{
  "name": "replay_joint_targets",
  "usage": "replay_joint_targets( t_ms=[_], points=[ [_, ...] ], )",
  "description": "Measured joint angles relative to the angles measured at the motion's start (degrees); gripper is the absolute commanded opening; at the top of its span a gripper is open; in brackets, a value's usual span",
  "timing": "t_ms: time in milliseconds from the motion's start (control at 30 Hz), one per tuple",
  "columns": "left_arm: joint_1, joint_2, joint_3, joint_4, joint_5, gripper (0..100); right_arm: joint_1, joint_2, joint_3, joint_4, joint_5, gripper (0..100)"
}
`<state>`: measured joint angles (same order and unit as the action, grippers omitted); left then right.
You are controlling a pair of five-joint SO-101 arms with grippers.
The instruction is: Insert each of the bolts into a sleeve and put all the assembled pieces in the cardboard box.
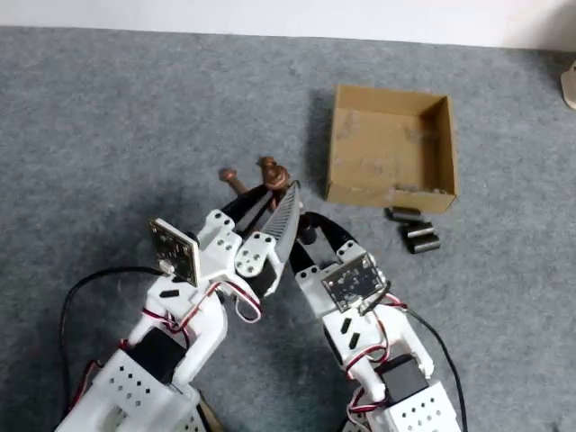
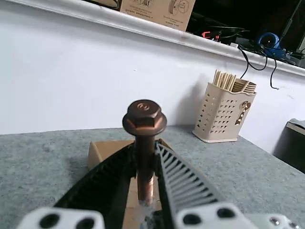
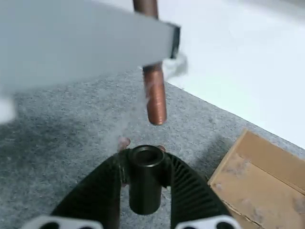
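My left gripper [image 2: 143,155] is shut on a copper bolt [image 2: 144,119], held upright with its hex head above the fingers. In the high view this bolt [image 1: 274,173] sits at the left gripper [image 1: 277,193] tip, left of the cardboard box [image 1: 391,148]. My right gripper [image 3: 145,164] is shut on a black sleeve [image 3: 145,183], open end up. The bolt's shank [image 3: 155,93] hangs just above the sleeve's mouth, apart from it. The right gripper [image 1: 310,230] sits close beside the left one. A second bolt [image 1: 232,180] lies on the carpet.
Three loose black sleeves [image 1: 415,230] lie just in front of the box's near wall. The box [image 3: 259,183] is open at the top. A cream utensil holder [image 2: 224,113] stands by the wall. Grey carpet stretches to the left.
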<state>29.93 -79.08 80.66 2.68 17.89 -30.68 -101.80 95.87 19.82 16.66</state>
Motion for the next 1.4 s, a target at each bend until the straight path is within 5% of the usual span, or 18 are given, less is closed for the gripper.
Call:
replay_joint_targets(
  t_ms=[933, 1400],
  points=[
    [3.5, -9.9, 6.9, 5.8, 0.0, 1, 0.2, 0.2, 0.0, 0.4, 0.0, 0.5],
    [1.2, -9.1, 10.6, -1.1, -0.1, 1, -1.8, 0.1, 0.0, 0.4, 0.0, 0.5]
  ],
)
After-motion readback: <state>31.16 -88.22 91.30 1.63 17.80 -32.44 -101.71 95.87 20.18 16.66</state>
